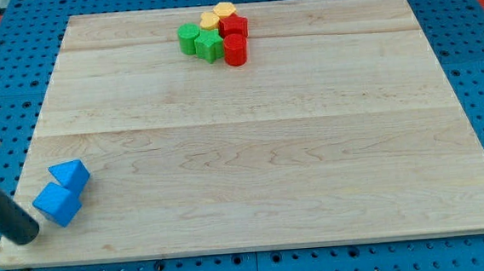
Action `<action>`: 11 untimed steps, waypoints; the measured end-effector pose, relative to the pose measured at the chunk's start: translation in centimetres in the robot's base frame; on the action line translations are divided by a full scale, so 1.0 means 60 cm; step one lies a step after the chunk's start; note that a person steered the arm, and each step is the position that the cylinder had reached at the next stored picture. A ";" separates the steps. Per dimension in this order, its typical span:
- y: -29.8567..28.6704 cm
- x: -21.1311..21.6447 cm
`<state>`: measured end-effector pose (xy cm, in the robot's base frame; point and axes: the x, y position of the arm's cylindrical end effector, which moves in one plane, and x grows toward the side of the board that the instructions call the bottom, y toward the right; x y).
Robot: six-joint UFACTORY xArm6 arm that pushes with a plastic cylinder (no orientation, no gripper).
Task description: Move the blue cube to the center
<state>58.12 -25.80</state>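
Note:
The blue cube (57,205) lies near the bottom left corner of the wooden board (251,143). A blue triangular block (70,175) touches it just above and to the right. My rod comes in from the view's left edge and my tip (28,234) rests at the board's bottom left, just left of and below the blue cube, very close to it or touching it.
A tight cluster stands near the board's top middle: a green cylinder (188,38), a green star-like block (209,45), a red cylinder (235,50), a red block (234,27) and two yellow blocks (211,21) (225,9). Blue pegboard (476,68) surrounds the board.

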 end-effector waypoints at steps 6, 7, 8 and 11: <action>0.286 -0.372; 0.301 -0.390; 0.307 -0.362; 0.098 -0.054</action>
<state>54.87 -19.93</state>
